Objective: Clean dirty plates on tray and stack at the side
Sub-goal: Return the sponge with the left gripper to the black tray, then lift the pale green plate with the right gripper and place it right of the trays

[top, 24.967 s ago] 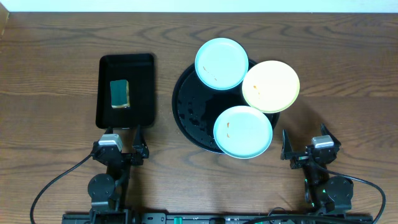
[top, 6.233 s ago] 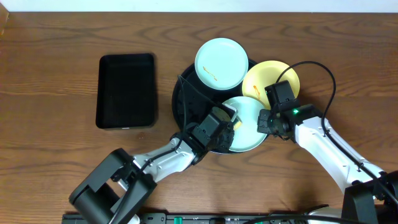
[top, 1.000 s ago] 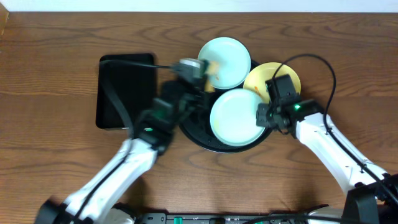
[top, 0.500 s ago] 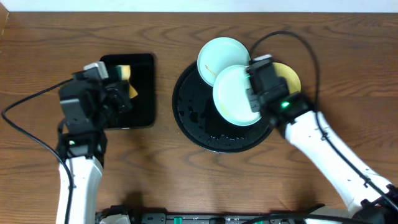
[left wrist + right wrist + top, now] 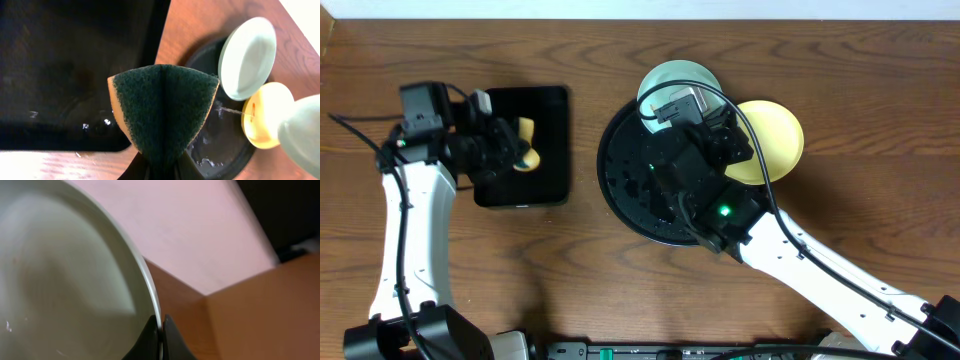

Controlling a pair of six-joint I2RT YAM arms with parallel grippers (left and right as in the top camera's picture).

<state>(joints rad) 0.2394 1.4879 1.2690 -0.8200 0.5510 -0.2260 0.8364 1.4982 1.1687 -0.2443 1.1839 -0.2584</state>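
Observation:
My left gripper is shut on a folded green and yellow sponge, which hangs over the right side of the rectangular black tray. My right gripper is shut on the rim of a pale mint plate, lifted and tilted above the round black tray. That held plate also shows blurred at the edge of the left wrist view. A second mint plate lies at the tray's far rim, partly under the right arm. The yellow plate lies at its right rim with an orange smear.
The round tray's floor is wet with droplets. The right arm crosses the table from the front right over the tray. Bare wood table lies right of the plates and in front of both trays.
The left gripper carried the sponge from the back mint plate leftward to the rectangular tray. The right gripper lifted its mint plate off the round tray and swung it up and to the left.

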